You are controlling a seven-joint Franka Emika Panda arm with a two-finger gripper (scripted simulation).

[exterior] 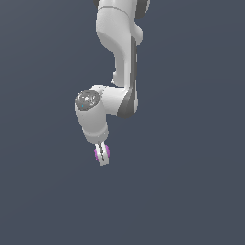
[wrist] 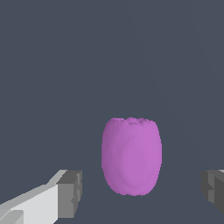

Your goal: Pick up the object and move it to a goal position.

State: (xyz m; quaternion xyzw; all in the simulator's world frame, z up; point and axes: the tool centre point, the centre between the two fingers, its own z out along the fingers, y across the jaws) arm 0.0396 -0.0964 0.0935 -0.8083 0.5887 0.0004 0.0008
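Arm: we see one white robot arm that comes down from the upper edge of the exterior view, over a plain dark grey-blue floor.
Gripper: we see the gripper at the low end of the arm, pointing down. In the wrist view its two grey fingertips stand wide apart, with a clear gap on each side of the object, so we read it as open and gripping nothing.
Object: we see a small magenta-purple lump, shaped like a barrel, standing between the two fingertips and touching neither. In the exterior view its purple shows on both sides of the fingers.
Contact with the floor: we cannot tell if the lump rests on it.
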